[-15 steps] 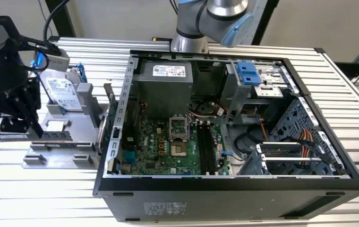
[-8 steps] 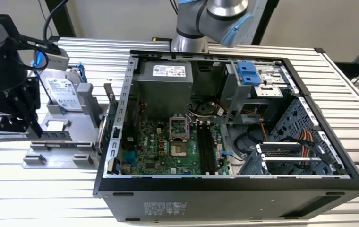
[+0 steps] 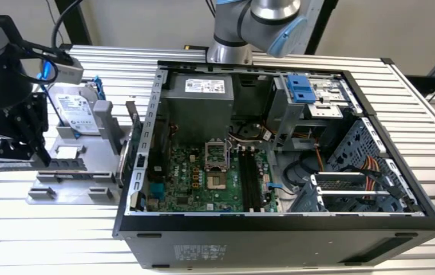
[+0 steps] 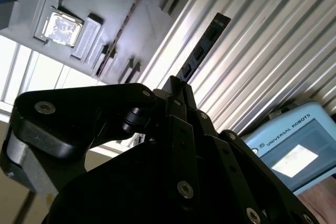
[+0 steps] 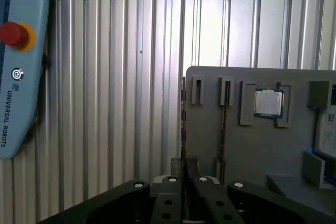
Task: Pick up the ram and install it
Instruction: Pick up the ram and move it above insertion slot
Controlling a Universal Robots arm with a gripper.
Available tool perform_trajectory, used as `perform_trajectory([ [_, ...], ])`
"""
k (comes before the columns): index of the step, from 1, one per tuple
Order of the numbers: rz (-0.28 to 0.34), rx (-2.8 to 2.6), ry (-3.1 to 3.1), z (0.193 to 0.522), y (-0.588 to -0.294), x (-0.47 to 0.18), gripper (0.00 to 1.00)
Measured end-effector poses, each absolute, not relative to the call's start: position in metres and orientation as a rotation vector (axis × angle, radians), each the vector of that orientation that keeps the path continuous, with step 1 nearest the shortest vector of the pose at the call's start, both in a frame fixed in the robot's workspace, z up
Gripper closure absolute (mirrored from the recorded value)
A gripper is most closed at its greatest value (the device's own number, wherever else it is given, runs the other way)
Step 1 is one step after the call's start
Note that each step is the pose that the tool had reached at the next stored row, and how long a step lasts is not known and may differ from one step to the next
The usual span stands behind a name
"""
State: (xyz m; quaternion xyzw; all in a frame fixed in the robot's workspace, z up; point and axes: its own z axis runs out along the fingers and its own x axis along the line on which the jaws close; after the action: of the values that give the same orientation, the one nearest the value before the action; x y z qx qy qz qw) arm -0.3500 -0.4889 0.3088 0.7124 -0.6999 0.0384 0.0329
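Between the shut fingers of the gripper (image 4: pixel 180 83) sits the ram (image 4: pixel 203 48), clamped edge-on in the first wrist view, with one end jutting past the fingertips over the ribbed table (image 4: pixel 262 51). In the exterior view the stick lies level and reaches past the grey parts fixture (image 3: pixel 72 192) on the exterior view's left. Whether it clears the fixture's holders cannot be told. Further along the fixture sit the processor (image 5: pixel 269 103) and the hard drive (image 3: pixel 76 112). Beyond stands the open computer case (image 3: pixel 279 240), with memory slots (image 3: pixel 252 177) on its motherboard.

Risks, as judged:
- The fingers take only a short part of a long stick, so a snag on a holder or the case wall could twist it in the grip.
- A tilted stick would meet a slot askew and jam.
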Motion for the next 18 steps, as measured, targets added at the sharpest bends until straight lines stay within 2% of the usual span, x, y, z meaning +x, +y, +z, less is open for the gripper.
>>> perform_trajectory([
  [18,0.140,2.180,-2.144,0.3120,-0.4884,-0.3500,1.00],
])
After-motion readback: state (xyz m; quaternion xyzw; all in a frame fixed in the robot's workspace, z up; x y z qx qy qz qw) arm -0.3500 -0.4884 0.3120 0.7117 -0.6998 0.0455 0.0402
